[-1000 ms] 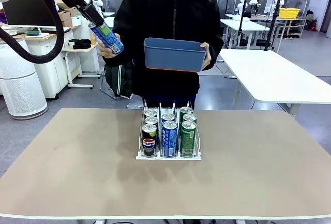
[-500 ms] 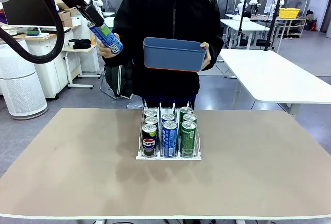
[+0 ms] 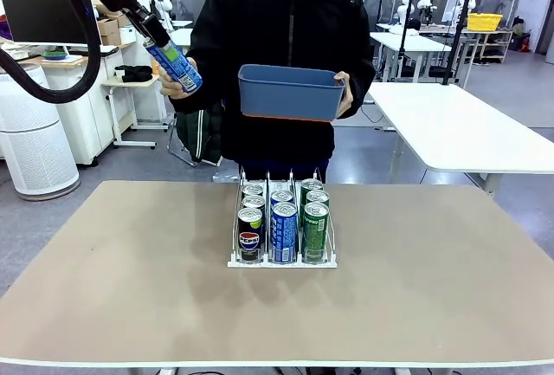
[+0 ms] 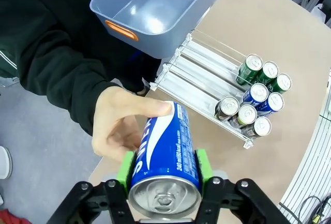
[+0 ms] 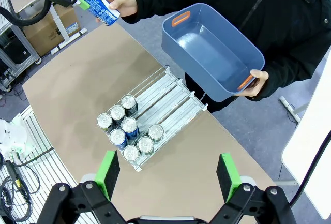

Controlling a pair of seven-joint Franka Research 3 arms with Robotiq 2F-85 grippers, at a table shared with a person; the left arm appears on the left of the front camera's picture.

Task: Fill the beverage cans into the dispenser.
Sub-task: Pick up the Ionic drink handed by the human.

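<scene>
Look up high on your left side: your left gripper (image 4: 164,169) is squeezed onto a blue can (image 4: 164,154). Its green pads (image 4: 203,163) press on both sides of the can near the silver top. The person's hand (image 4: 121,128) is holding the other end of that same can, so you both have it at once. In the front view the can (image 3: 176,67) is tilted and well above the table (image 3: 112,262).

Your right gripper (image 5: 168,175) is wide open and holds nothing. It hangs high over the table and looks down at everything.

The dispenser (image 3: 281,260) sits on the table near the middle. It has three lanes. The cans stand at the front end, close to you. The left lane has black Pepsi cans (image 3: 249,235), the middle lane has blue cans (image 3: 284,230), and the right lane has green cans (image 3: 315,230). The far end of each lane is bare.

The person stands at the far side of the table. Their other hand (image 5: 252,83) holds a blue bin (image 3: 290,92) in the air above the dispenser. Inside, the bin looks bare.
</scene>
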